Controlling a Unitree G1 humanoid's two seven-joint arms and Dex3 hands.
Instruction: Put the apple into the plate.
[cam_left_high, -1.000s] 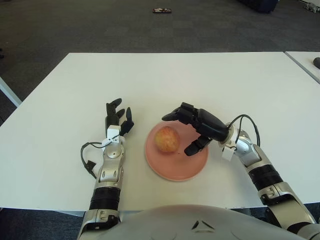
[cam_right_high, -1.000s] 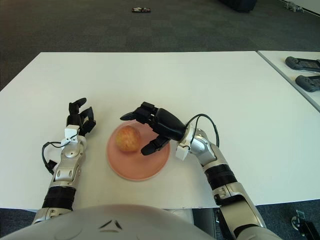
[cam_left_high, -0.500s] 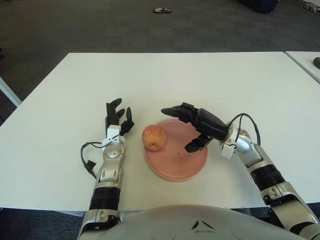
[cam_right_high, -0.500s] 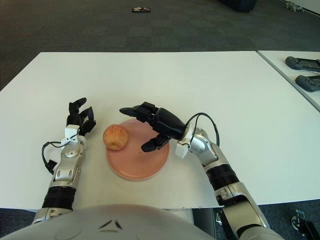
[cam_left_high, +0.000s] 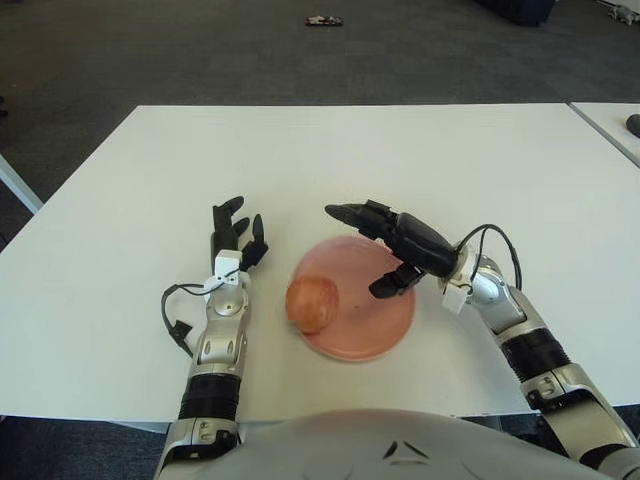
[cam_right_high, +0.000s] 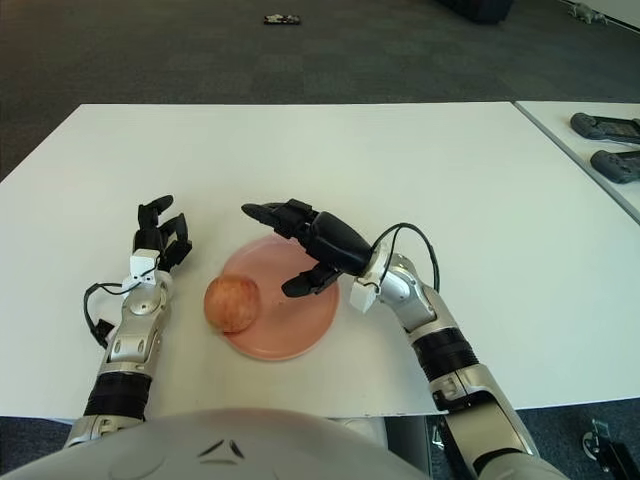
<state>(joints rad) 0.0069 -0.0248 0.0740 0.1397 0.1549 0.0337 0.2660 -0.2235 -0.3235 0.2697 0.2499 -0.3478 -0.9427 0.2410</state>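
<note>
Right robot hand (cam_left_high: 385, 250) above the far right part of the round pink plate (cam_left_high: 385, 325), fingers spread wide, nothing held. Round red-yellow apple (cam_left_high: 312, 304) at the plate's left rim, seemingly perched on the edge and half over the white surface (cam_left_high: 350, 160); hard to tell whether fully inside. Judged step: securing the apple well within the plate. Best done by reaching across to the left, cupping from the outer side, nudging or lifting gently toward the centre, releasing low to avoid rolling. Risk: a push from the right sending the apple off the rim.

Left robot hand (cam_left_high: 236, 240) just left of the apple, fingers loosely extended, empty, apart from the plate. No obstacle between hand and apple. Small dark object (cam_left_high: 323, 20) on the grey carpet floor (cam_left_high: 200, 50) far beyond the surface; dark controllers (cam_right_high: 605, 145) on a neighbouring table, well apart.
</note>
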